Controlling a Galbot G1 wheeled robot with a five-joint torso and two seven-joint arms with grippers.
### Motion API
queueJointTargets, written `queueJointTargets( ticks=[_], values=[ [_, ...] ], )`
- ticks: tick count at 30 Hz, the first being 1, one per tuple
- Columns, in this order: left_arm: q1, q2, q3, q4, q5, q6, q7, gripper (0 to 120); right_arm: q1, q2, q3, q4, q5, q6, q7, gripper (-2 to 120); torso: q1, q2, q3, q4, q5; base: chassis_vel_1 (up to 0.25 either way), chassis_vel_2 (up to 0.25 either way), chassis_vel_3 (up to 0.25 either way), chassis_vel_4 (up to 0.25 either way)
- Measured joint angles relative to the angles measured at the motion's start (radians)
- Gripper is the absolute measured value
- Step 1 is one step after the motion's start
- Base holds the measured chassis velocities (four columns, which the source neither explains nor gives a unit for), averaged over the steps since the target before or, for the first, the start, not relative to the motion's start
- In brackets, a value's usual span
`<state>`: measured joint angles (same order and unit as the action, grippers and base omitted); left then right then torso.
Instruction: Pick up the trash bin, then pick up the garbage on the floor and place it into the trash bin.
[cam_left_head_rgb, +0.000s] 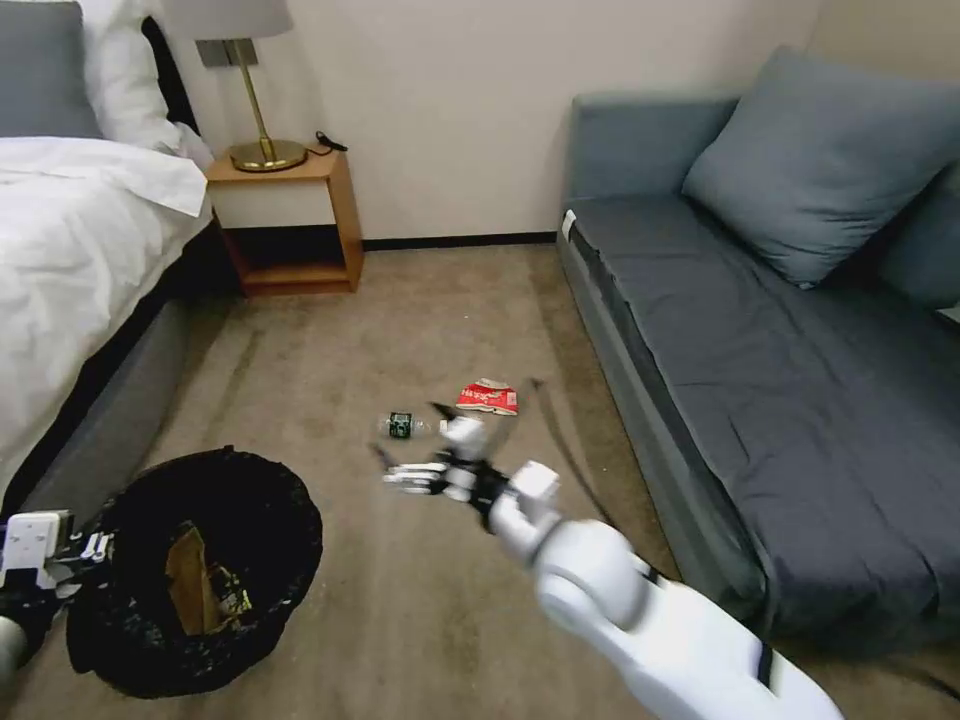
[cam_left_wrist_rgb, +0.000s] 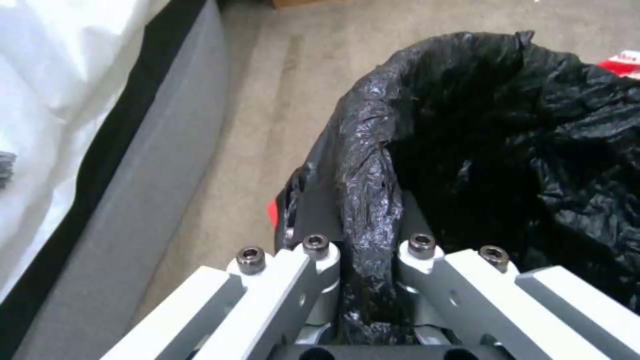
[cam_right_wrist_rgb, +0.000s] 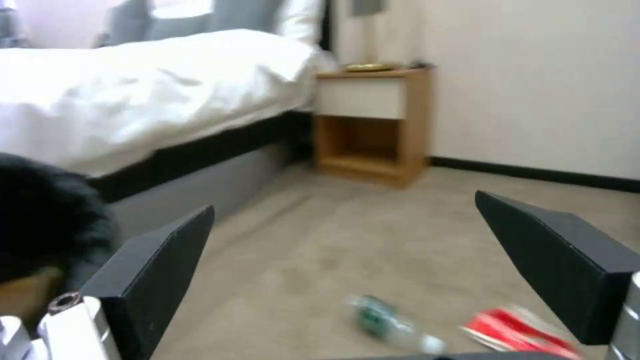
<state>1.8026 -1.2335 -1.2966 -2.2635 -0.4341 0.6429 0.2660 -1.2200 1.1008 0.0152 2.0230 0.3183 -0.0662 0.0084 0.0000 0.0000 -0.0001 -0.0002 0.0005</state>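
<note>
Bottle (cam_left_head_rgb: 402, 425) lying crosswise on floor just ahead of right tool (cam_left_head_rgb: 432, 447), pads spread wide, nothing held; packet (cam_left_head_rgb: 488, 397) just beyond. Left tool (cam_left_wrist_rgb: 365, 260) clamped on bin (cam_left_head_rgb: 200, 570) rim.

A bed (cam_left_head_rgb: 70, 250) with white sheets runs along the left, a grey pillow (cam_left_head_rgb: 40, 65) at its far end. Just right of it, against the far wall, stands a wooden nightstand (cam_left_head_rgb: 290, 215) bearing a brass lamp (cam_left_head_rgb: 250, 90). A grey sofa (cam_left_head_rgb: 760, 380) fills the right side, with a grey cushion (cam_left_head_rgb: 820, 160) at its far end. Beige carpet (cam_left_head_rgb: 420, 310) lies between them.
</note>
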Motion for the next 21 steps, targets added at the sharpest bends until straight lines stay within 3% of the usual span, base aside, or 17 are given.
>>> queueJointTargets(
  ticks=[4, 8, 21],
  values=[
    [0.0, 0.001, 0.0, 0.003, -0.003, 0.0, 0.002, 5, -0.242, 0.015, 0.177, 0.031, -0.067, 0.106, -0.049, 100, 0.0, 0.0, 0.0, -0.0001, -0.0001, 0.0, 0.0, 0.0, 0.0],
    [0.004, -0.003, 0.003, 0.002, -0.003, -0.001, 0.002, 5, -0.344, 0.032, 0.248, 0.023, -0.096, 0.184, -0.069, 100, 0.0, 0.0, 0.0, 0.0001, -0.0002, 0.0, 0.0, 0.0, 0.0],
    [0.013, -0.006, 0.001, -0.001, -0.002, -0.003, 0.002, 5, -0.389, 0.052, 0.294, -0.013, -0.137, 0.252, -0.072, 100, 0.0, 0.0, 0.0, 0.0003, -0.0004, 0.0, 0.0, 0.0, 0.0]
  ],
)
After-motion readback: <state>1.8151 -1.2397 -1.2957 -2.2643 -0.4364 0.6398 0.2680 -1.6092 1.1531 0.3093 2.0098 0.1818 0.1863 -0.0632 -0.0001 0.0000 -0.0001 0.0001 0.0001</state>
